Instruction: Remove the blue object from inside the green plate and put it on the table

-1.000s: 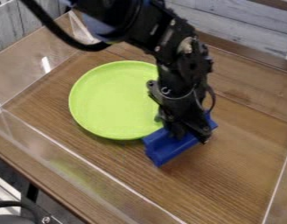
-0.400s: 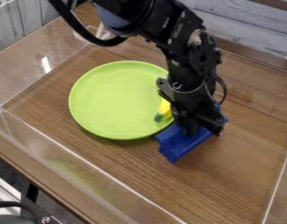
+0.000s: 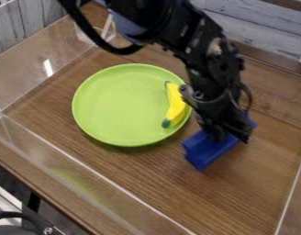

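Note:
The blue object (image 3: 209, 152) sits low over the table (image 3: 92, 179), just off the right rim of the green plate (image 3: 117, 106). My gripper (image 3: 222, 131) points steeply down and is shut on the block's top; its fingertips are partly hidden by the black wrist. I cannot tell whether the block rests on the wood or hovers just above it. A yellow banana (image 3: 176, 104) lies on the plate's right side, next to the arm.
Clear acrylic walls (image 3: 18, 37) edge the tabletop at the left, the front and the right. The dark arm (image 3: 165, 27) reaches in from the top, over the back of the plate. Bare wood shows in front of the plate and to the block's right.
My gripper has carried the blue object to the right, from the plate's front-right rim out onto the table side. The banana, hidden behind the arm before, now shows on the plate.

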`<state>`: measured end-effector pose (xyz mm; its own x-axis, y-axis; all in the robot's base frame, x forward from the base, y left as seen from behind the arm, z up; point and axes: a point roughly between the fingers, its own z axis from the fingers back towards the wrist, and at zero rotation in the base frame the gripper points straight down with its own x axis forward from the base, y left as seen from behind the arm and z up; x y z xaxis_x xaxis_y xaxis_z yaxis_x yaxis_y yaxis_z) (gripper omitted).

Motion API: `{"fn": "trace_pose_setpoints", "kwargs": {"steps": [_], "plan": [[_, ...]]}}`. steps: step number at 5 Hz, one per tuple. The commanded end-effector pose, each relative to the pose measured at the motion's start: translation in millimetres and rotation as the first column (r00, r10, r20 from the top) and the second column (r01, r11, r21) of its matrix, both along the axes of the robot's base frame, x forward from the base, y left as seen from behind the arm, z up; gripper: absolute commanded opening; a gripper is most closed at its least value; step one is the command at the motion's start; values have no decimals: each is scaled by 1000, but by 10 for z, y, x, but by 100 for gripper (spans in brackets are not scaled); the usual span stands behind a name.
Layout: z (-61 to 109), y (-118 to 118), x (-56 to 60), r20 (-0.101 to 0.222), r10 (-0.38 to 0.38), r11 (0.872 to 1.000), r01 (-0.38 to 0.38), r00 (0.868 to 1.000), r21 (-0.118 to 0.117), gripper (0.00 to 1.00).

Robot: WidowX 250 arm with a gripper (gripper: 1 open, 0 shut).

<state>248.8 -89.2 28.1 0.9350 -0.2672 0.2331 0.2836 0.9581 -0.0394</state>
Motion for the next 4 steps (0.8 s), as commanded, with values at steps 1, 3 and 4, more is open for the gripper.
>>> {"fn": "trace_pose_setpoints", "kwargs": {"steps": [1,3,4], "plan": [[-279,-151,-403,-157,-49,998,56,986,41,0],[-117,-74,-404,-178,17,998,-7,984,60,100],[-38,-177,-442,-185,33,998,-22,982,62,100]]}}
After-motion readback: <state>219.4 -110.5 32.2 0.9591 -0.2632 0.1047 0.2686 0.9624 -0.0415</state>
